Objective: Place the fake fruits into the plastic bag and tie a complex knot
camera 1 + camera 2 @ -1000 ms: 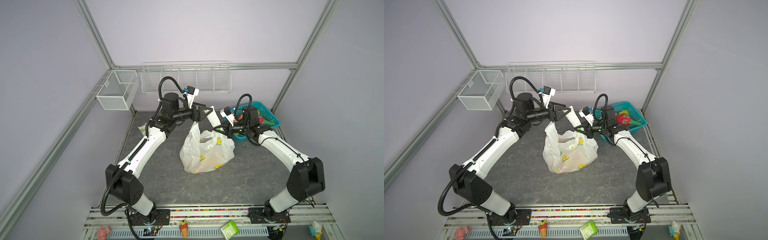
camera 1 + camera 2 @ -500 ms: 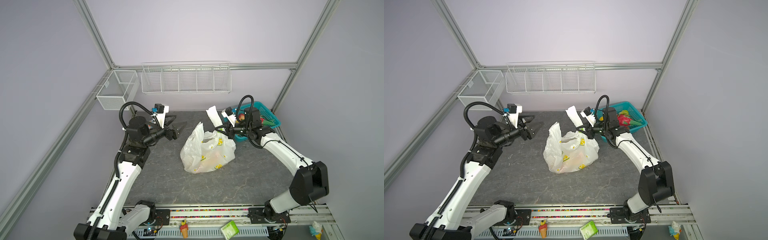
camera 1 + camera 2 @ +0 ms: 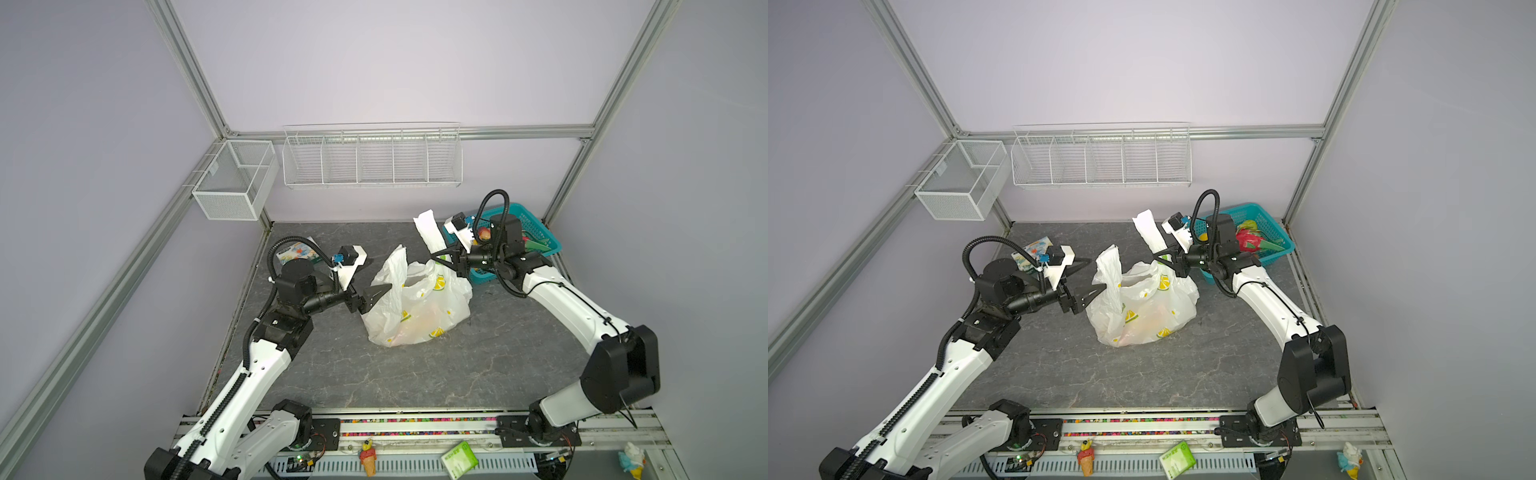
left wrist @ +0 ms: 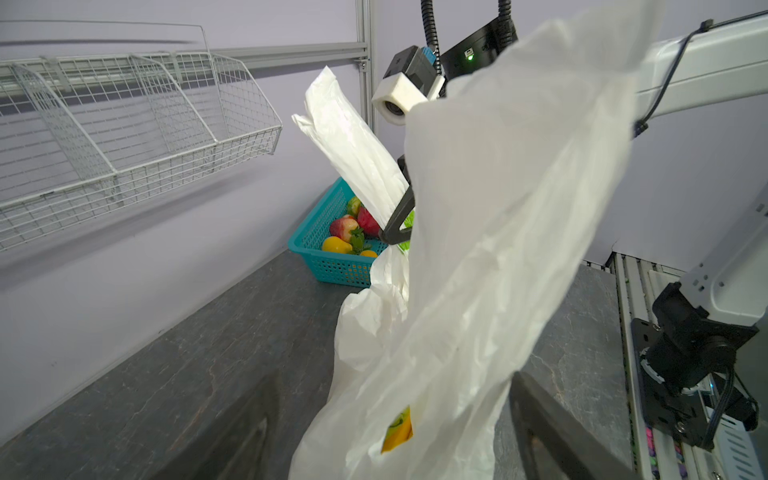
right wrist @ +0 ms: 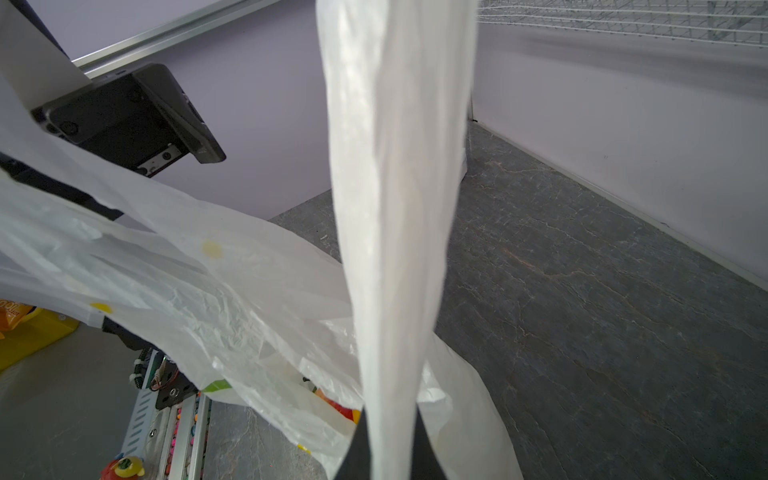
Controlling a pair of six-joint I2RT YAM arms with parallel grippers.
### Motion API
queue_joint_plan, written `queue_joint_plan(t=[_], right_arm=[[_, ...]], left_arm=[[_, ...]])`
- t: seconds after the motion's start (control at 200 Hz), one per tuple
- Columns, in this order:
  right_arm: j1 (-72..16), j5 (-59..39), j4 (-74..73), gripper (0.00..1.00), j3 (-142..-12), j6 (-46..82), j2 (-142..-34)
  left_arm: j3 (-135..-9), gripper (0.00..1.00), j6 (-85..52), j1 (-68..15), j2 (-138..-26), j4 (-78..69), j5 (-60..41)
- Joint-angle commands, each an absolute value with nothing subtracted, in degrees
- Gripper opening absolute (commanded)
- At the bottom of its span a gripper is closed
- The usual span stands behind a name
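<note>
Top views: plastic bag [image 3: 419, 307] mid-table [image 3: 415, 374], mouth up, fruit colours showing through. More fake fruits [image 3: 1246, 240] in teal basket [image 3: 544, 237] behind it. Right pincer [image 3: 441, 262] pinches one handle [image 3: 428, 232] - it slants up and back. Left pincer [image 3: 376, 297] spread.
Left wrist: other handle [image 4: 498, 208] hangs between the fingers.
Right wrist: clamped handle runs straight out from the jaws.
</note>
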State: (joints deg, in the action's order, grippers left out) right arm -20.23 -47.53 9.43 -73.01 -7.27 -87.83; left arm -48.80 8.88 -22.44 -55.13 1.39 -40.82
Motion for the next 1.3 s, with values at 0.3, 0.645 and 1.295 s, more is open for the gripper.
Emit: queue_joint_plan(t=[0.3,0.645,1.295], right_arm=[[-19.8,-46.6,10.1,0.07,-72.9,-7.3,-86.6],[-19.8,-48.2,11.5,0.07,-72.3,-11.1,-85.6],[-19.7,-59.3,17.3,0.15,-74.9,-18.1,-87.5]], left_arm=[[-44.6,0.81,10.8,-28.5,-54.9,-9.6,-38.9],[-49.0,0.12,9.0,-29.3,-59.3,-6.2,-37.9],[-80.5,0.0,33.3,-33.1,-79.9,36.6,-37.9]])
